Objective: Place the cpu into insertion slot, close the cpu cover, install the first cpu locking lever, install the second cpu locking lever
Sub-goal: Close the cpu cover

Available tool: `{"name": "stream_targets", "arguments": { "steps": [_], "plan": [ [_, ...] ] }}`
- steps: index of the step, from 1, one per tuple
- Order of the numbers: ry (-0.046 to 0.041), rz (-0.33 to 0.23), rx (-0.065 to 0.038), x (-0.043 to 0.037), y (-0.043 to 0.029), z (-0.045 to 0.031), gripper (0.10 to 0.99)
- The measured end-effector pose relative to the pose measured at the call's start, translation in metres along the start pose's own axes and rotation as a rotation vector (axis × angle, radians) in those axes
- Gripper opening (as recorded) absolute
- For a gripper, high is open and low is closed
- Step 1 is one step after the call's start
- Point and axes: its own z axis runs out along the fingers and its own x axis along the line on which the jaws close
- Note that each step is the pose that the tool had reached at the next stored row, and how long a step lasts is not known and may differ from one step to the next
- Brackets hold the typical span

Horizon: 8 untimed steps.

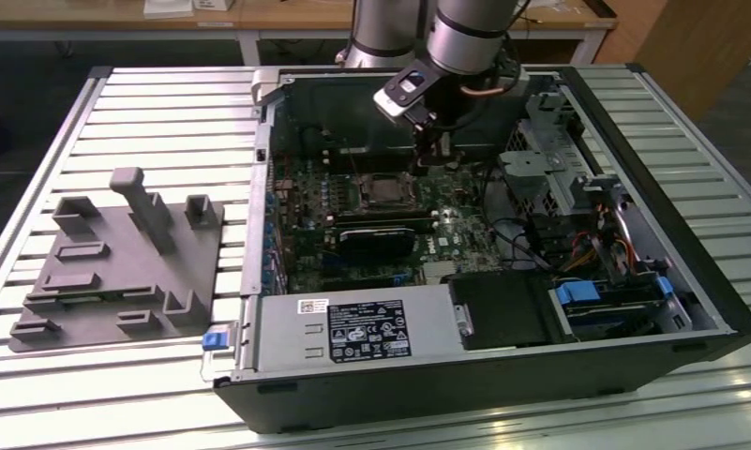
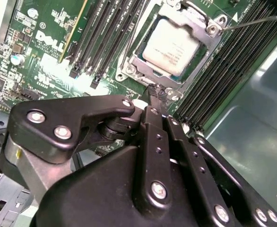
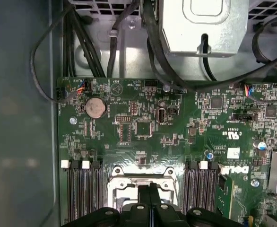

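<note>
Gripper (image 2: 156, 92) fingers pressed together, tips at edge of cpu cover (image 2: 205, 23). Cover lies flat over cpu (image 2: 171, 45), which sits in insertion slot (image 1: 382, 190) on green motherboard (image 3: 176, 137).

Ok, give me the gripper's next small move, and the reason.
Probably shift the shut gripper toward the thin lever rod: the cpu already lies under the lowered cpu cover, the gripper's tip sits at one cover edge, and that rod, jutting from the opposite corner, looks unlatched.

The hand (image 3: 150, 190), fingers pressed together, hangs over the cpu cover (image 3: 129, 174); black cables (image 3: 116, 33) run past the green board (image 3: 186, 142).
</note>
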Motion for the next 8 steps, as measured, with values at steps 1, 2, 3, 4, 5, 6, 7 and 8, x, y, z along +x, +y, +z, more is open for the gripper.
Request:
{"name": "stream_targets", "arguments": {
  "steps": [1, 2, 3, 4, 5, 6, 7, 8],
  "plan": [
    [-0.0001, 0.0, 0.0, 0.0, -0.0003, 0.0, 0.106],
    [-0.0003, 0.0, 0.0, 0.0, -0.0006, 0.0, 0.106],
    [-0.0002, -0.001, -0.001, 0.0, -0.0009, 0.0002, 0.106],
    [-0.0009, -0.001, -0.005, 0.0001, -0.0016, 0.0006, 0.106],
    [-0.0024, -0.001, -0.013, 0.0001, -0.0028, 0.0009, 0.106],
    [-0.0031, -0.001, -0.022, 0.0001, -0.0042, 0.0013, 0.106],
    [-0.003, -0.001, -0.032, 0.0001, -0.0061, 0.0019, 0.106],
    [-0.0033, -0.001, -0.043, 0.0, -0.0079, 0.0023, 0.106]
  ]
}}
